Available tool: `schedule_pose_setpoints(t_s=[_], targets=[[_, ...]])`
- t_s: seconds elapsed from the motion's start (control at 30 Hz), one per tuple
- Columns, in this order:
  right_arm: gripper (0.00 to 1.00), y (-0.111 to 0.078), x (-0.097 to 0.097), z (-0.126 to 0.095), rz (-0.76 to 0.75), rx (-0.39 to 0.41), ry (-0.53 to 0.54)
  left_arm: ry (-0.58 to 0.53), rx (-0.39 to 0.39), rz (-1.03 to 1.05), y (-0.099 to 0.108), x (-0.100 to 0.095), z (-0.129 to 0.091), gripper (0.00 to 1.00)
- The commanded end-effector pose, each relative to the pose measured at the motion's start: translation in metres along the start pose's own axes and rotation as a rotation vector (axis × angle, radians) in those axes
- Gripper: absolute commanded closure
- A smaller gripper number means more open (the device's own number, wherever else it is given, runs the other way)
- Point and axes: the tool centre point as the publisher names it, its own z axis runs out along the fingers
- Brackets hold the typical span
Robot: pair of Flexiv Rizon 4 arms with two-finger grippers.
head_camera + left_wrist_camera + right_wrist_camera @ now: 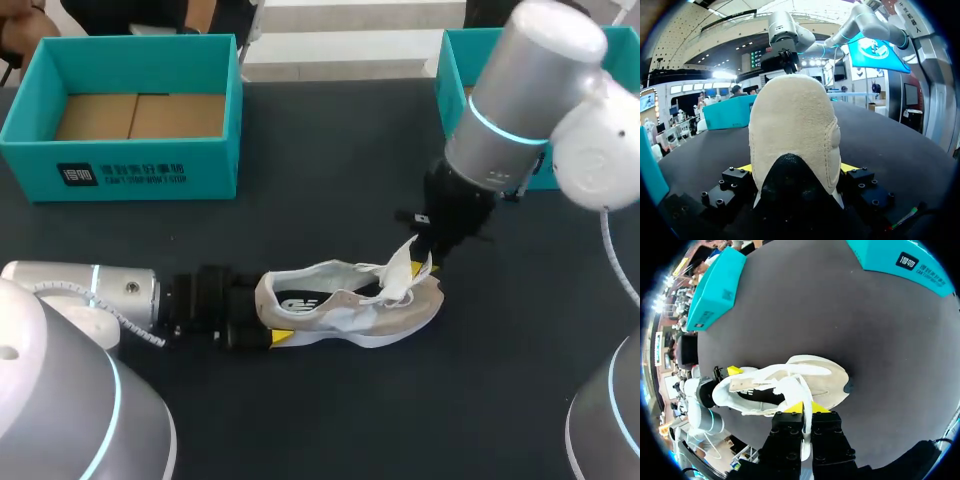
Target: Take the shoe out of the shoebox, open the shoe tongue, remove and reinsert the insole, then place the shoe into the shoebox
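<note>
shoe: sits on its sole on the dark table, well apart from the open teal shoebox. clamped at the heel from both sides by the left gripper. tongue pinched tight in the right gripper, pulled up.

I count one shoe on one counter; one tongue on that shoe; two boxes, the left box and the right box, both teal; two arms of mine, the left arm and the right arm; two claws, the left claw and the right claw; two yellow fingertips on the left claw and two yellow fingertips on the right claw, four in all.
</note>
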Motion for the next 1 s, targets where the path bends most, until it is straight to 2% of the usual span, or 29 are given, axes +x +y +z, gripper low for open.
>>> schedule_pose_setpoints(t_s=[0.03, 0.23, 0.27, 0.3, 0.33, 0.43, 0.47, 0.53, 0.7, 0.93, 1.0], targets=[[1.0, 0.001, -0.004, 0.017, 0.005, -0.005, 0.332, -0.002, -0.002, 0.001, 0.0, 0.002, 0.0, 1.0], [0.98, 0.008, -0.015, 0.027, 0.047, -0.026, 0.359, -0.002, -0.002, 0.001, 0.0, 0.002, 0.0, 1.0], [0.9, 0.008, -0.017, 0.028, 0.053, -0.029, 0.361, -0.002, -0.002, 0.001, 0.0, 0.002, 0.0, 1.0], [0.9, 0.008, -0.017, 0.028, 0.053, -0.029, 0.361, -0.002, -0.002, 0.001, 0.0, 0.002, 0.0, 1.0], [0.73, 0.01, -0.02, 0.028, 0.066, -0.03, 0.368, -0.002, -0.002, 0.001, 0.0, 0.002, 0.0, 1.0], [0.63, 0.011, -0.023, 0.028, 0.08, -0.036, 0.373, -0.002, -0.002, 0.001, 0.0, 0.002, 0.0, 1.0], [0.55, 0.011, -0.025, 0.028, 0.085, -0.039, 0.364, -0.002, -0.002, 0.001, 0.0, 0.002, 0.0, 1.0], [0.51, 0.012, -0.027, 0.026, 0.092, -0.048, 0.356, -0.002, -0.002, 0.001, 0.0, 0.002, 0.0, 1.0], [0.25, 0.011, -0.036, 0.015, 0.108, -0.08, 0.329, -0.002, -0.002, 0.001, 0.0, 0.002, 0.0, 1.0], [0.22, 0.013, -0.05, -0.003, 0.132, -0.11, 0.279, -0.002, -0.002, 0.001, 0.0, 0.002, 0.0, 1.0], [0.11, 0.014, -0.049, -0.015, 0.134, -0.125, 0.278, -0.002, -0.002, 0.001, 0.0, 0.002, 0.0, 1.0]])
